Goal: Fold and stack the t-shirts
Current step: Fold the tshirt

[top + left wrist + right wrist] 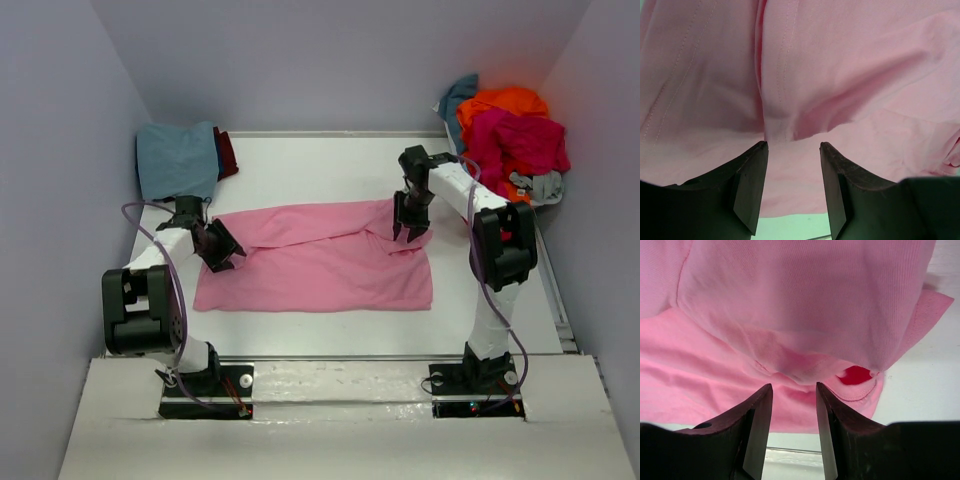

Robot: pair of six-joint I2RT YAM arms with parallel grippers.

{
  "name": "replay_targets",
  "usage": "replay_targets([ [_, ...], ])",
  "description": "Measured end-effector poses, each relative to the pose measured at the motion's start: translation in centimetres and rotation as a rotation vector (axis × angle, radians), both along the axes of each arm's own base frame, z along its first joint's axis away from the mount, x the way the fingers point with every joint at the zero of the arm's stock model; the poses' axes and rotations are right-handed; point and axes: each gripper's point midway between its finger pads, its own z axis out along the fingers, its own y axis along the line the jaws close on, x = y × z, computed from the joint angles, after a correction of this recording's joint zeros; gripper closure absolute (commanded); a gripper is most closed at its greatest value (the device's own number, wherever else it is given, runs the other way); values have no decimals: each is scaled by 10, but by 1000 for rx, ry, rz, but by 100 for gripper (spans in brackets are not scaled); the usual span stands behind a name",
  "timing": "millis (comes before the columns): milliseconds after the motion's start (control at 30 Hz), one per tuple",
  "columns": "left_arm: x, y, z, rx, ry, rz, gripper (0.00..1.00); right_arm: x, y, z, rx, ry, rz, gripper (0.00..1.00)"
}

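A light pink t-shirt (320, 262) lies spread on the white table, its far part folded over toward me. My left gripper (222, 250) is open at the shirt's left edge, its jaws apart above pink cloth (805, 75). My right gripper (408, 228) is open over the shirt's far right corner, jaws apart above a fold and the collar (860, 385). A folded dusty teal-blue t-shirt (177, 158) lies at the far left. A heap of orange (500, 103), crimson-magenta (515, 142), teal and grey (540, 186) t-shirts sits in the far right corner.
A dark red cloth (227, 152) peeks from under the teal-blue shirt. Grey walls close in the table on the left, back and right. The table's near rim (340, 352) runs just behind the arm bases.
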Motion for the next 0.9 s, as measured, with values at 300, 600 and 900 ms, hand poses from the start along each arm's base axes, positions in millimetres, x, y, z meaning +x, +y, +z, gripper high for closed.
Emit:
replay_targets([
  [300,-2,5,-6,-1,1,13,43,-4,-1,-3,-4,11,-3,54],
  [600,-2,20,-8,15,-2,30,44,-4,-1,-3,-4,11,-3,54],
  [900,-1,18,-22,-1,29,14,46,-4,-1,-3,-6,10,-4,54],
])
